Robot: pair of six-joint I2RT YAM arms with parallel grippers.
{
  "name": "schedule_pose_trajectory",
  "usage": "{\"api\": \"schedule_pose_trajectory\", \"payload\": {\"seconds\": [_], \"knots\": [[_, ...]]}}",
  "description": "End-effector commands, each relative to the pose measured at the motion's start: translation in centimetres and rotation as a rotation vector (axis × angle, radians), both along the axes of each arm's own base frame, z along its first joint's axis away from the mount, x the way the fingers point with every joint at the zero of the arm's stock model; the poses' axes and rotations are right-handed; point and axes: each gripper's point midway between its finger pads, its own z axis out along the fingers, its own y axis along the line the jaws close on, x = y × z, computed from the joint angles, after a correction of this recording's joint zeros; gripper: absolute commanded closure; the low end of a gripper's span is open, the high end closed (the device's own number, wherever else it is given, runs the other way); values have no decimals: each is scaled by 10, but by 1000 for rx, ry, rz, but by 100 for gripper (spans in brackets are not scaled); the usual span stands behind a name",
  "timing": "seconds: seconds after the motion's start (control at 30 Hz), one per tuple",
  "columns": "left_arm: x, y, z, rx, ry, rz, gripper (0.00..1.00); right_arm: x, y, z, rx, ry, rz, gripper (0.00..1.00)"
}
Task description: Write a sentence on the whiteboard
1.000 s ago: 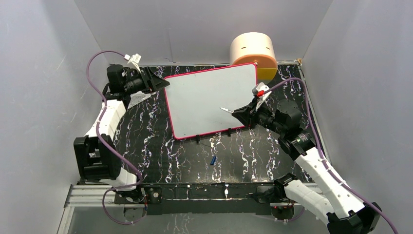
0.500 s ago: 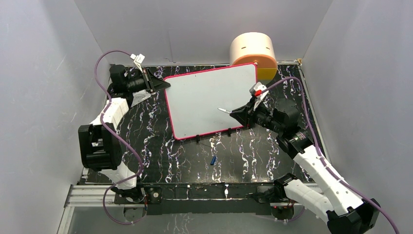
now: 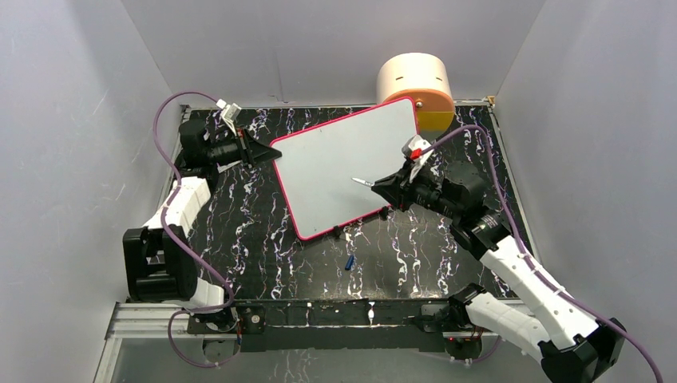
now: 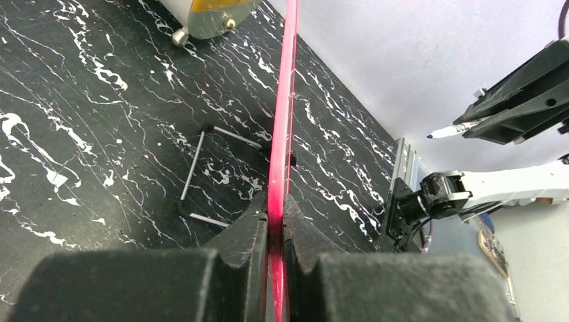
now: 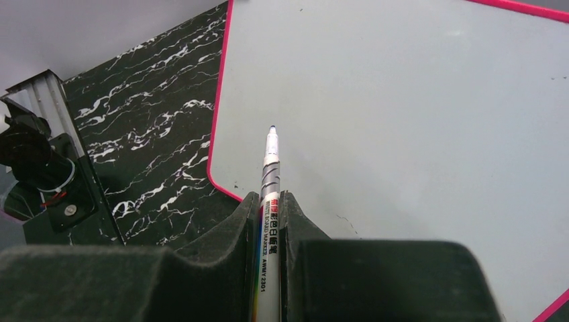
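We see our left pincer (image 4: pixel 275 206) pinching the pink edge of the whiteboard (image 3: pixel 343 171). Our right pincer (image 5: pixel 270 200) pinches a blue marker (image 5: pixel 270 164), tip over it.

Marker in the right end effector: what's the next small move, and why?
Probably lower the marker tip onto the whiteboard: it's uncapped, hovering over a blank surface, and the left end effector is shut on the board's pink edge.

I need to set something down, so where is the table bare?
Bare table lies front-left, between the left arm and the whiteboard, and front, right of the blue cap. Crowded back right: peach cylindrical container, right tool holding the marker.
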Motion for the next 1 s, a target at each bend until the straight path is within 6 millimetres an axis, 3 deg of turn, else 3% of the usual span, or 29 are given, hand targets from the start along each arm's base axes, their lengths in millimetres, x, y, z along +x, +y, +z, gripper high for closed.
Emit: {"api": "schedule_pose_trajectory", "payload": {"seconds": [0.0,0.13,0.5,0.63,0.97], "knots": [[-19,-3,-2,47,-47,-19,100,4,10,34,12,-117,-19,100],[-25,-4,-8,69,-48,-11,100,-3,35,33,-42,-157,-22,100],[-18,-3,-18,89,-32,-6,100,10,93,28,-181,-229,-144,100],[-17,-3,-21,91,-20,0,100,14,111,36,-188,-253,-173,100],[-18,-3,-26,114,-11,33,100,24,142,38,-226,-260,-219,100]]}}
